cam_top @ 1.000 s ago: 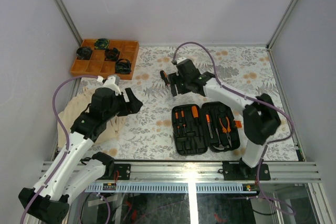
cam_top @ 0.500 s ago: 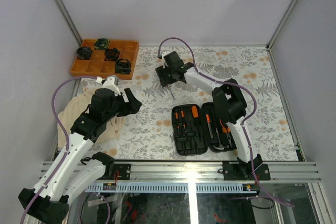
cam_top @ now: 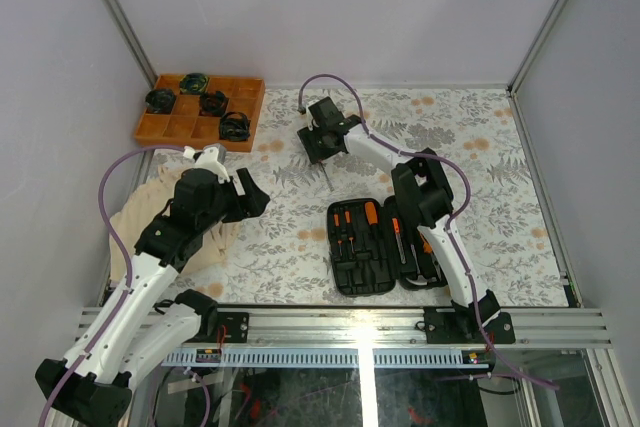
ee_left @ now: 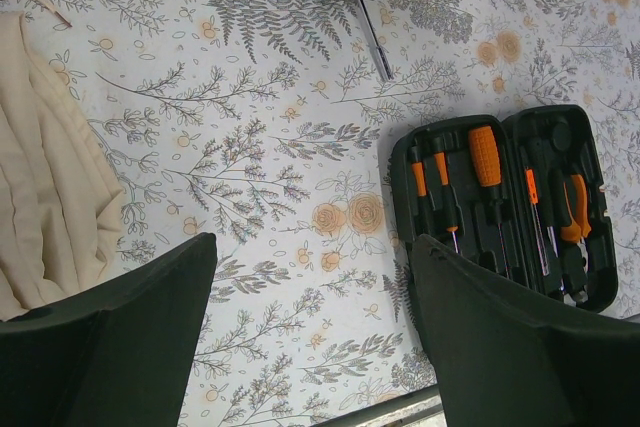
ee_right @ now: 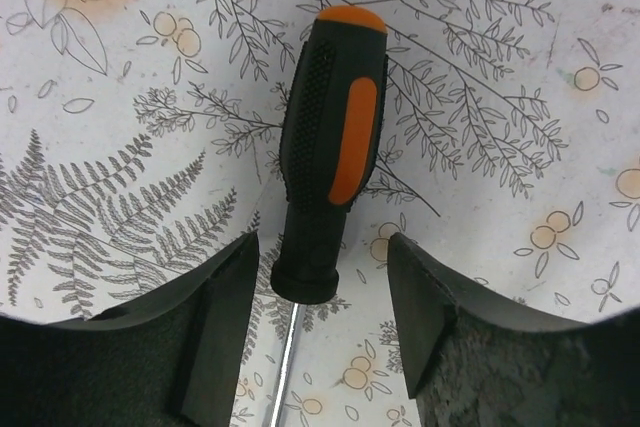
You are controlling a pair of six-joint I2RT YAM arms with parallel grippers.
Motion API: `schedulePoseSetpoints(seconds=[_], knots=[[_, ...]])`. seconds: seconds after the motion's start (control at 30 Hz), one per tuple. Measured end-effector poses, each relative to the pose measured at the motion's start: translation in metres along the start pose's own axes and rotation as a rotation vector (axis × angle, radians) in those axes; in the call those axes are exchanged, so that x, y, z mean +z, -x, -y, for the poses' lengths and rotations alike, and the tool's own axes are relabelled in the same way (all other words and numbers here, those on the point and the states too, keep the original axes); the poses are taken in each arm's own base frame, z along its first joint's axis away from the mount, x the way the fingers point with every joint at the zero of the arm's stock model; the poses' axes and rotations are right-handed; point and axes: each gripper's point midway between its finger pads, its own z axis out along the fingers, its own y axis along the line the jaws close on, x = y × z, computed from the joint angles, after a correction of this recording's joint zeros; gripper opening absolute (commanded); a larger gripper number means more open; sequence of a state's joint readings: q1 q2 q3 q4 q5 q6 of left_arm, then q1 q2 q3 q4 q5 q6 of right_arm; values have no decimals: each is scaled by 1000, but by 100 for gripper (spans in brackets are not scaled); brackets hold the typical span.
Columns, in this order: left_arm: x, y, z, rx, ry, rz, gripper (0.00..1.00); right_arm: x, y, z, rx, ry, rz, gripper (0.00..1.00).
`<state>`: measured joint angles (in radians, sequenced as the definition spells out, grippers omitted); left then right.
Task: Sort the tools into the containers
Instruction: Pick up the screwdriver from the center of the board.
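A black-and-orange screwdriver lies on the floral table, its steel shaft pointing toward me. My right gripper is low over it, open, with its fingers on either side of the handle's collar and a gap showing on both sides. In the top view this gripper is at the far middle. The open black tool case lies in front, holding several screwdrivers and pliers. My left gripper hovers open and empty to the left of the case.
An orange gridded tray with round coiled items sits at the far left. A cream cloth lies under my left arm. White walls with metal posts close in the table, and a metal rail runs along the near edge.
My right gripper has moved left and come down over the screwdriver's handle, and its jaws have narrowed a little. The left arm has not moved.
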<state>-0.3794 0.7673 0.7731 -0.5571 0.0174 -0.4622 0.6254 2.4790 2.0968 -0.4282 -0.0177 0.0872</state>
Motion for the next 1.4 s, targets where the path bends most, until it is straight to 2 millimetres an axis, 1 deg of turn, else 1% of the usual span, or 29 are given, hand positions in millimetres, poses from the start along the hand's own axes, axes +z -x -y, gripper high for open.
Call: schedulePoseSetpoints(seconds=[0.07, 0.13, 0.3, 0.37, 0.53, 0.73, 0.83, 0.9, 1.03, 1.2, 1.27, 1.33, 1.4], knots=[[0, 0, 0, 0, 0, 0, 78, 1, -3, 1, -4, -2, -10, 52], [0, 0, 0, 0, 0, 0, 78, 2, -2, 1, -6, 1, -9, 44], [0, 0, 0, 0, 0, 0, 78, 2, -2, 1, -4, 12, -8, 29], [0, 0, 0, 0, 0, 0, 78, 2, -2, 1, -1, 21, -8, 20], [0, 0, 0, 0, 0, 0, 78, 2, -2, 1, 8, 42, -10, 1], [-1, 1, 1, 0, -3, 5, 79, 0, 0, 4, -4, 38, -7, 0], [-5, 3, 2, 0, -13, 22, 78, -6, 2, 8, -10, 29, -3, 0], [-8, 5, 3, 1, -21, 37, 78, -16, 7, 11, -4, 25, 12, 0], [-11, 7, 4, 1, -29, 49, 78, -57, 26, 16, 27, 22, 104, 0], [-13, 8, 5, 1, -34, 58, 80, -130, 56, 13, 68, 45, 343, 0], [-15, 9, 5, 2, -37, 64, 80, -155, 60, 10, 77, 57, 435, 0], [-16, 10, 6, 1, -40, 71, 81, -176, 58, 6, 78, 80, 513, 0], [-19, 11, 7, 1, -45, 81, 82, -186, 57, 2, 73, 97, 555, 0]])
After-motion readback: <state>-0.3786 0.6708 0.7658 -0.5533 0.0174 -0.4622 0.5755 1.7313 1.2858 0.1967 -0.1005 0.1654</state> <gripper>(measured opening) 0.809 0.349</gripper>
